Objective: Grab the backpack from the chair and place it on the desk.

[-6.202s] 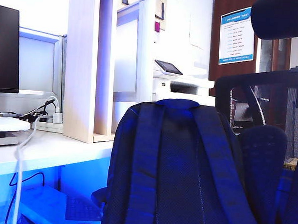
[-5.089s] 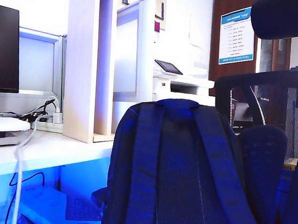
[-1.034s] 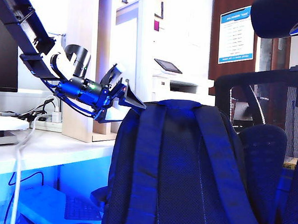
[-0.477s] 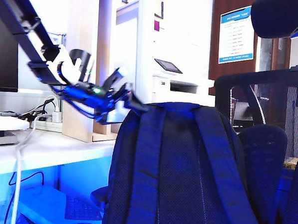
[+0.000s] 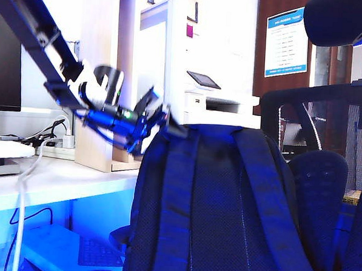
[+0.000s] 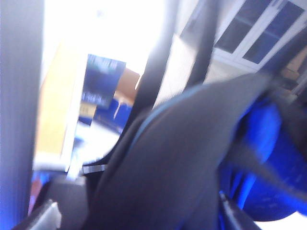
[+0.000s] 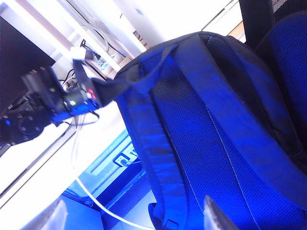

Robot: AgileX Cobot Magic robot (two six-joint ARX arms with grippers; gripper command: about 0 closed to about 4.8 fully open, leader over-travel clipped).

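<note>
The backpack (image 5: 226,204) stands upright on the chair (image 5: 327,119), straps facing the exterior camera, its top shoulder on the side toward the desk (image 5: 57,180). It is not yet lifted.

The left gripper (image 5: 160,119) is at that top shoulder with its jaws closing on the top strap. In the right wrist view its fingertips (image 7: 103,88) meet the fabric where the strap joins the top. The left wrist view (image 6: 168,158) is blurred and filled with dark cloth, so you cannot confirm from it how deep the bite is.

For the step in hand, in my judgement: get the cloth well between the jaws before you lift, and take the seam or strap root rather than loose fabric, which may slip under the bag's weight. Lift straight up clear of the chair back before swinging toward the desk.

The left arm reaches down from the upper left of the exterior view, across the desk's front edge, wrist tilted down toward the bag.

The right gripper (image 7: 134,215) hangs back near the bag's strap side, jaws apart and empty; only its tips show at the frame edge.
</note>
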